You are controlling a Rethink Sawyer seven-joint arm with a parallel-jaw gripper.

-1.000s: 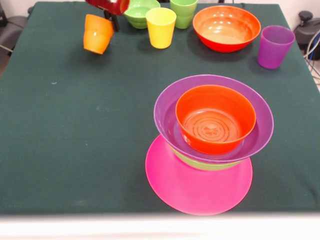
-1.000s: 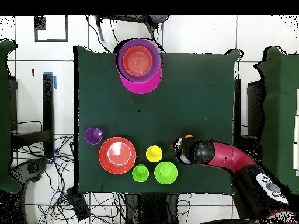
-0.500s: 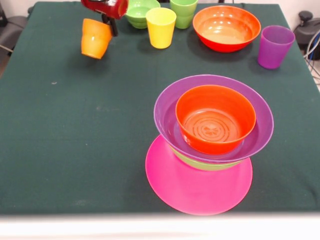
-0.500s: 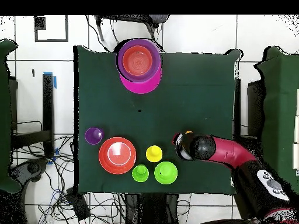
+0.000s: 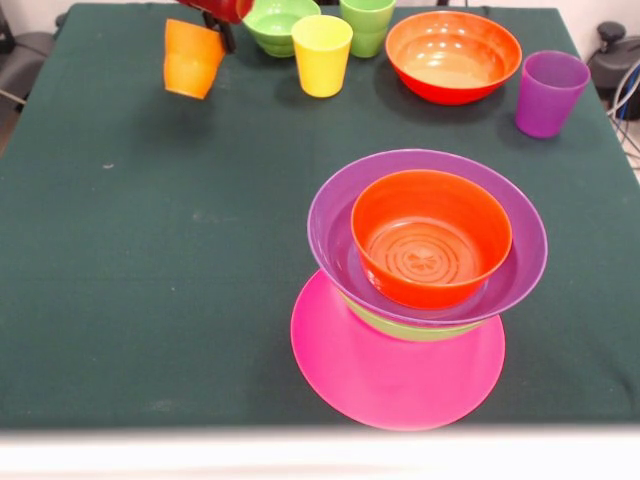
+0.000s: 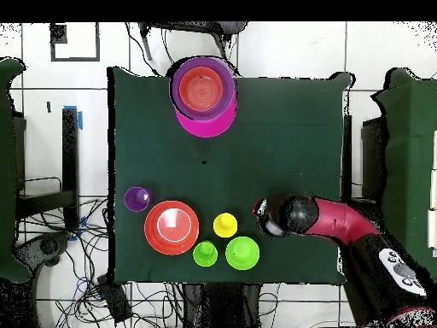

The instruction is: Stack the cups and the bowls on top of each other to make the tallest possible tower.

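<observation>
Now the pincer (image 5: 222,30), gripping the orange cup (image 5: 192,59), has raised it off the tabletop (image 5: 150,250), ready for carrying to the tower (image 5: 425,270).

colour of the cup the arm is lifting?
Orange cup; clearest in the front view.
</observation>
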